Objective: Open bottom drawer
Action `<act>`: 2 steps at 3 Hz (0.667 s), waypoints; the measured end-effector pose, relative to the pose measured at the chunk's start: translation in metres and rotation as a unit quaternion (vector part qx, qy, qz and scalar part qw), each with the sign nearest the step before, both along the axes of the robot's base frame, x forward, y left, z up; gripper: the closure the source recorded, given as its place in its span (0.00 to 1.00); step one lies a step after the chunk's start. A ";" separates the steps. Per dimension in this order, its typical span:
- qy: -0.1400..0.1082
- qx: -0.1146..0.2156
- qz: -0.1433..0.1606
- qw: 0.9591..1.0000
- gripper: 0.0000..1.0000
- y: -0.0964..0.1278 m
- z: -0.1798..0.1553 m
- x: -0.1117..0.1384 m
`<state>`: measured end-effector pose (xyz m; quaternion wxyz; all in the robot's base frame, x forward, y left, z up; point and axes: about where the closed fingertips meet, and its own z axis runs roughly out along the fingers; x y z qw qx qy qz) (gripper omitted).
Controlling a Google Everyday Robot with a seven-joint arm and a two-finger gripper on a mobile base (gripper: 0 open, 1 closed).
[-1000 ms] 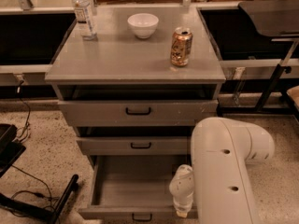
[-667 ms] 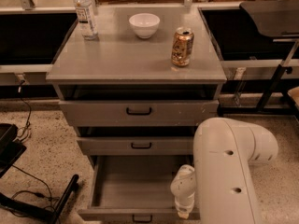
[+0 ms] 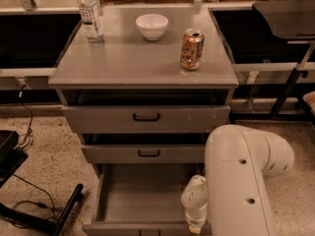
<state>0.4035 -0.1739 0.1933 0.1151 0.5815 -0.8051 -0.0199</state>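
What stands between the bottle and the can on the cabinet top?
A white bowl, seen in the camera view, stands between the bottle and the can. The end effector is at the front right of the open bottom drawer.

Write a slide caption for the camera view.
Bottom drawer pulled out, end effector at its front right corner; bottle, bowl and can stand on the cabinet top.
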 end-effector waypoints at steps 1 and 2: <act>0.000 0.000 0.000 1.000 0.34 0.000 0.000 0.000; 0.000 0.000 0.000 1.000 0.11 0.000 0.000 0.000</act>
